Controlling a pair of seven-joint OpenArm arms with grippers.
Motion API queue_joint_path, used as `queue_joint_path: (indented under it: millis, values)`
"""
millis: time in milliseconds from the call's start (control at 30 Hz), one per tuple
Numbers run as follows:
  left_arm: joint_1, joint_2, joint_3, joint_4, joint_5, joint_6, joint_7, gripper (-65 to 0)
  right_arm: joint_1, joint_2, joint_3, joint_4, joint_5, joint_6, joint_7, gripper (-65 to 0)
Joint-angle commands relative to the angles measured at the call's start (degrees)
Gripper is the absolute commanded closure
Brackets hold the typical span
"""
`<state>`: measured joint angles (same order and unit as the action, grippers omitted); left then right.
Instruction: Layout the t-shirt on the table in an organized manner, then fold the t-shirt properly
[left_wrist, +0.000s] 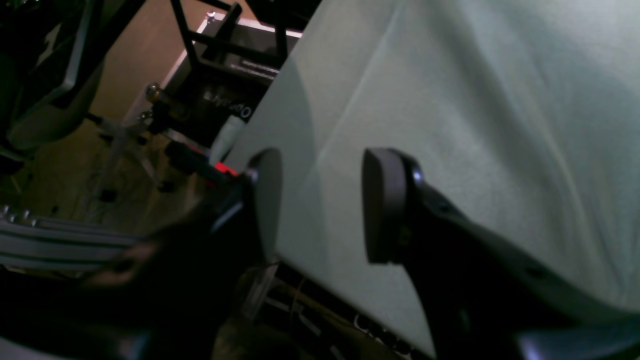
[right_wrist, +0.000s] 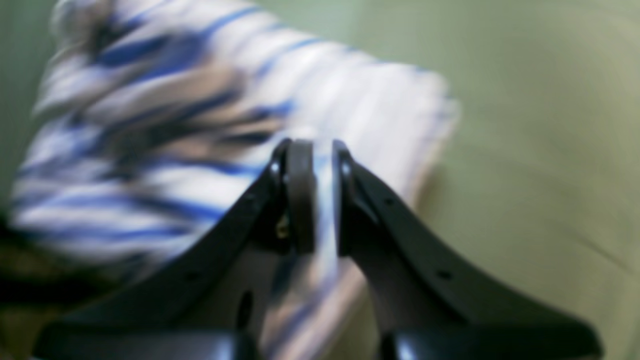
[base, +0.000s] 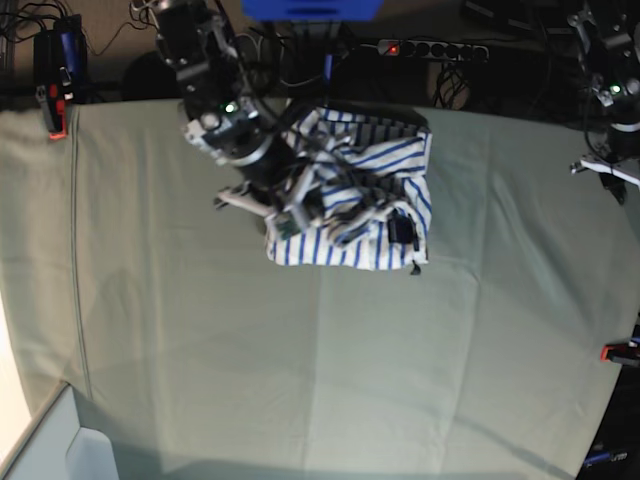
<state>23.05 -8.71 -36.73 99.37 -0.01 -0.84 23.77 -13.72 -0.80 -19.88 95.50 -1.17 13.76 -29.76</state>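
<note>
The t-shirt (base: 365, 185), white with thin blue stripes, lies bunched in a heap at the far middle of the table (base: 300, 360). My right gripper (base: 290, 218) is at the heap's left edge. The right wrist view shows the right gripper (right_wrist: 317, 150) with its jaws almost together and nothing between them, the blurred t-shirt (right_wrist: 200, 125) lying beyond. My left gripper (left_wrist: 322, 200) hangs open over the table (left_wrist: 475, 125) near its edge, with nothing between its pads and no shirt in that view. The left arm (base: 612, 95) stands at the far right of the base view.
Red clamps (base: 57, 125) (base: 620, 351) sit at the table's left and right edges. A power strip (base: 430, 47) and cables lie behind the far edge. Past the table edge in the left wrist view are a chair base (left_wrist: 120, 145) and a dark box (left_wrist: 235, 65).
</note>
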Motion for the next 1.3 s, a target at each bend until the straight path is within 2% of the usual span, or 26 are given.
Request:
queue_joint_path:
  millis: [0, 167, 233, 300, 367, 500, 567, 700, 800, 900, 1033, 1133, 1267]
  values:
    - [0.12, -0.74, -0.59, 0.98, 0.32, 0.45, -1.48, -25.8, -0.31, -0.21, -1.26, 1.24, 0.33, 3.43, 1.32, -5.6]
    - [0.47, -0.74, -0.68, 0.98, 0.32, 0.45, -1.48, -25.8, -1.63, 0.4, -7.86, 0.8, 0.16, 16.61, 1.32, -5.6]
    - [0.56, -0.74, -0.68, 0.98, 0.32, 0.45, -1.48, -25.8, -1.8, 1.19, -9.7, 0.72, 0.16, 19.25, 1.32, -5.6]
    - [0.56, -0.74, -0.68, 0.98, 0.32, 0.45, -1.48, -25.8, -1.8, 1.72, -11.02, 0.98, 0.16, 19.6, 0.97, -5.6]
    - [0.56, -0.74, -0.68, 0.98, 0.32, 0.45, -1.48, -25.8, -1.63, 3.57, -12.08, 1.51, 0.16, 19.6, 1.23, -5.6]
    - [0.29, -0.74, -0.68, 0.98, 0.32, 0.45, -1.48, -25.9, -1.54, 5.06, -9.97, 4.58, 0.16, 19.6, 1.23, -5.4]
    - [0.29, -0.65, -0.68, 0.98, 0.32, 0.45, -1.48, -28.2, -1.45, 4.89, -6.89, 5.02, 0.16, 19.6, 1.32, -5.4]
    - [0.12, 1.28, -0.68, 1.51, 0.32, 0.45, -1.22, -36.9, 1.01, 2.34, -0.82, 2.91, 0.16, 19.6, 1.32, -5.5]
    - [0.12, 2.69, -0.68, 2.91, 0.32, 0.45, -1.13, -40.8, 3.47, 2.07, 1.11, -0.95, 0.16, 19.6, 1.32, -5.4]
    - [0.03, 3.48, -0.68, 4.06, 0.32, 0.45, -1.13, -41.2, 5.85, 2.51, 1.81, -6.67, 0.16, 19.6, 1.41, -5.2]
    - [0.03, 3.39, -0.68, 4.32, 0.32, 0.45, -1.13, -41.2, 5.94, 2.51, 8.23, -11.24, 0.16, 19.78, 5.19, -5.2]
    - [0.03, 3.3, -0.68, 3.97, 0.32, 0.45, -1.13, -41.2, 4.35, 2.51, 12.36, -11.77, 0.16, 19.78, 8.09, -5.2]
    - [-0.06, 3.57, -0.41, 3.97, 0.32, 0.45, -1.13, -41.2, 3.56, 2.6, 13.42, -11.77, 0.16, 19.87, 8.97, -5.2]
